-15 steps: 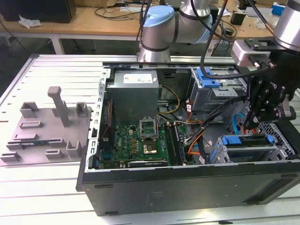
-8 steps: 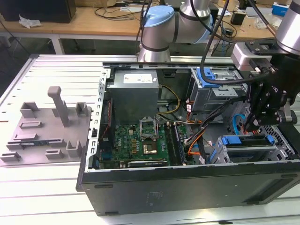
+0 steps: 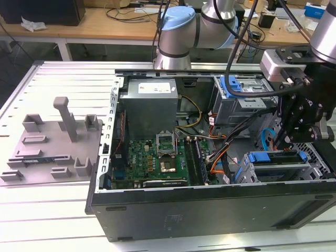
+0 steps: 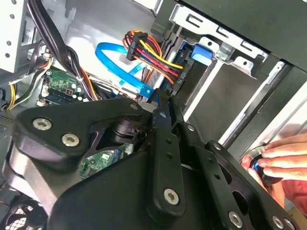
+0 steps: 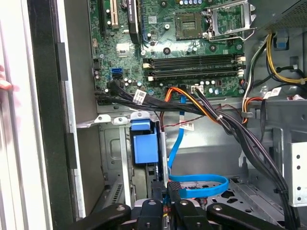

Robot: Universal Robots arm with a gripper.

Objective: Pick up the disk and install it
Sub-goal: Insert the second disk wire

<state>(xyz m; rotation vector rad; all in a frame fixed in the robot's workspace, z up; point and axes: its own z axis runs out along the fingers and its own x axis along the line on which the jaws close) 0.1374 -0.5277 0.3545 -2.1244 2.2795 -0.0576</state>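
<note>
Disk (image 3: 277, 157) sits edge-up in the drive cage (image 3: 273, 172) at the case's front corner — already slotted in. Gripper (image 3: 282, 143) hangs right above it, fingers nearly together, apparently gripping something thin.
</note>
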